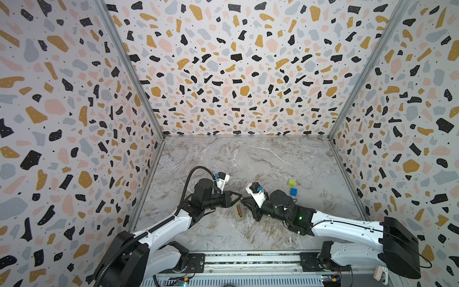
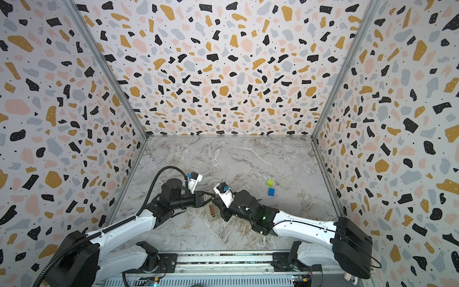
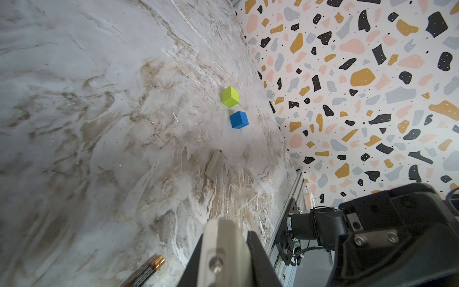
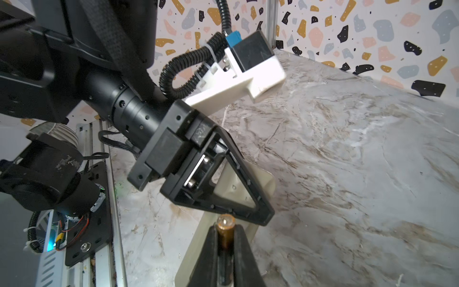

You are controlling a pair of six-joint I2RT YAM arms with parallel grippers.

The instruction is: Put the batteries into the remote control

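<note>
Right hand [image 4: 225,227] grips a battery [image 4: 225,236] lengthwise, tip seemingly toward the remote [image 1: 238,212].

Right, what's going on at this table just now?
A remote is being loaded with batteries. The left gripper is clamped on one end of the remote control, holding it near the middle of the marble table. The right gripper pinches one battery at the remote, not yet seated. A second battery lies loose on the table. A small beige piece, possibly the battery cover, lies near a green cube and a blue cube.
</note>
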